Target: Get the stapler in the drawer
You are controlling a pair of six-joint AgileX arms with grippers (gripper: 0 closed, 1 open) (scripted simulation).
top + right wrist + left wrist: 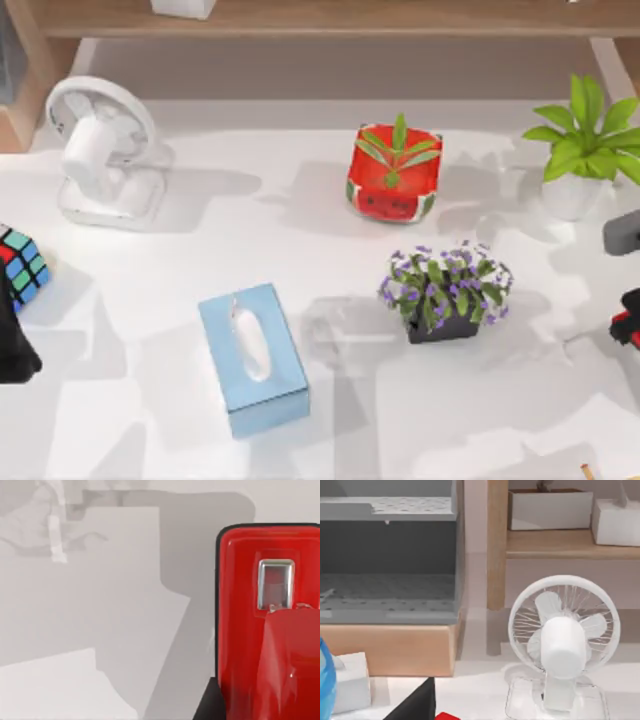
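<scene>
We count one stapler (627, 322) at the top view's right edge, mid-height, in the right gripper; three plants, one fan (100, 150), one tissue box (252, 358). Fingers' state: right closed on the stapler, left can't tell.

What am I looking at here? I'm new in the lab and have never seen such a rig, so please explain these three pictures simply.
This is a simulated table with two AgileX robot arms; one picture looks down from above, the other two come from cameras on the arms' wrists. On the white table stand a white fan, a blue tissue box, a watermelon-patterned pot, a purple flower planter, a leafy green plant and a colour cube. The right wrist camera sits close over the red stapler, which is at the table's right edge. The left wrist camera faces the fan and an open grey drawer. The right gripper holds the stapler.
</scene>
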